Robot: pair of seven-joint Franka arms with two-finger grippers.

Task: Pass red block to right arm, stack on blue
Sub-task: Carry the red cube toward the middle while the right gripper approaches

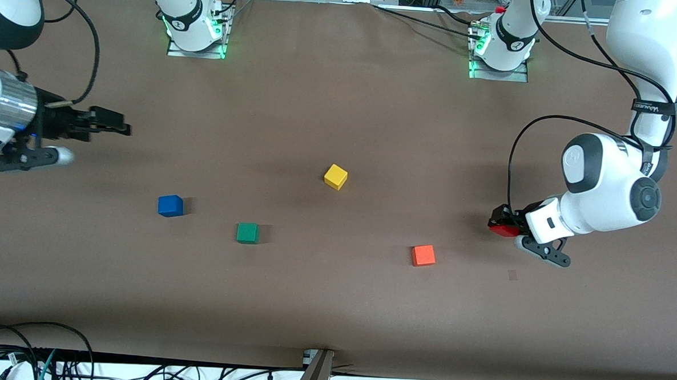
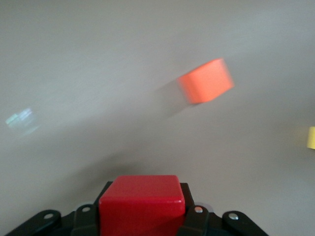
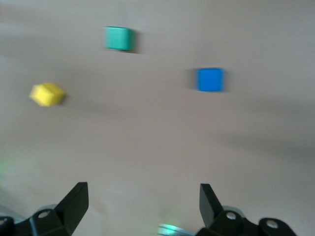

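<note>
Overhead, in the front view, a brown matte table [image 1: 333, 304] is being shown, with the two arm bases standing along its upper edge and loose cables hanging past its lower edge. Four cubes are being seen resting on it: the blue cube [image 1: 170, 205] toward the right arm's end, a green cube [image 1: 247, 233] just nearer the camera at about its four o'clock, a yellow cube [image 1: 335, 177] near the middle, and an orange cube [image 1: 423, 255] toward the left arm's end. The red block [image 1: 503, 230] is being held in the left gripper [image 1: 506, 225], clamped between the fingers over the table, with the orange cube at about eight o'clock from it. The right gripper [image 1: 125, 128] is being held over the table at its own end, the blue cube lying at about five o'clock from it and well apart.

From the left wrist view, the red block [image 2: 141, 202] is being gripped on both sides by the black fingers [image 2: 196, 222], with the orange cube [image 2: 205, 80] and a sliver of the yellow cube [image 2: 311, 137] lying on the bare surface.

From the right wrist view, the right gripper's fingers [image 3: 74, 201] are being held wide apart with nothing between them; the blue cube [image 3: 210, 79], green cube [image 3: 118, 38] and yellow cube [image 3: 47, 94] are lying on the table.
</note>
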